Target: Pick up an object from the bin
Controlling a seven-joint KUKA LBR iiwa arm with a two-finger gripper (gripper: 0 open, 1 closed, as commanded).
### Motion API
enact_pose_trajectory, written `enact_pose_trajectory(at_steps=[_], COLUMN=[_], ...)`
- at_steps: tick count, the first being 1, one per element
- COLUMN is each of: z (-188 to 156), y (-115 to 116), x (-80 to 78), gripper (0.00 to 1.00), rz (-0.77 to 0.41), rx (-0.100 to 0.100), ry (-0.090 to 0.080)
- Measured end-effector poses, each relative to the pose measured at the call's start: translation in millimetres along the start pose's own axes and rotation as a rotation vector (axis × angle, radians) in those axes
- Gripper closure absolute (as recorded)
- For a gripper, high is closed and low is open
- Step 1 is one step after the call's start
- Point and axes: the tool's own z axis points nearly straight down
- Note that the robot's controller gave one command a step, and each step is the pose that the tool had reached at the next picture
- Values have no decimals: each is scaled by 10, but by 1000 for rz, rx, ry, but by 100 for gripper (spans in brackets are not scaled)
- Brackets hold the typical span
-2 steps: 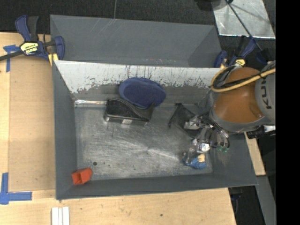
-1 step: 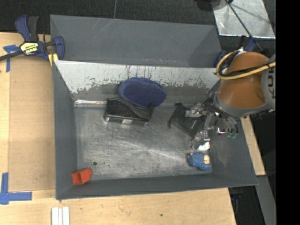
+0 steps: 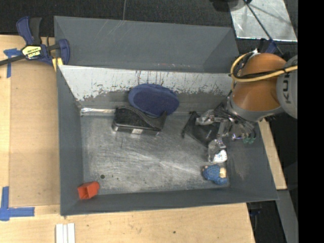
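Centring seemed to matter most: the gripper, whose opening could not be made out, hung at the right of the bin, just on the far side of a small blue lump in the near right corner. It would likely need to settle squarely over the lump before closing. Counted: one blue lump, one blue bowl, one black wedge, one orange block.

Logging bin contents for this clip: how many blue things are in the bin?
2: a large dark blue rounded thing by the back wall, and a small blue lump near the front right corner. The arm may hide more.
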Motion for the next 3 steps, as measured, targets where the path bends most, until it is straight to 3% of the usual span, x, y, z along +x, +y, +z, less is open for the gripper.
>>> enact_pose_trajectory(at_steps=[1,2,3], z=[7,11,13], y=[-42,46,49], x=[-376,-393,-390], gripper=[0,0,0], rz=[-182,-25,1], rx=[24,22,20], ry=[-10,1,1])
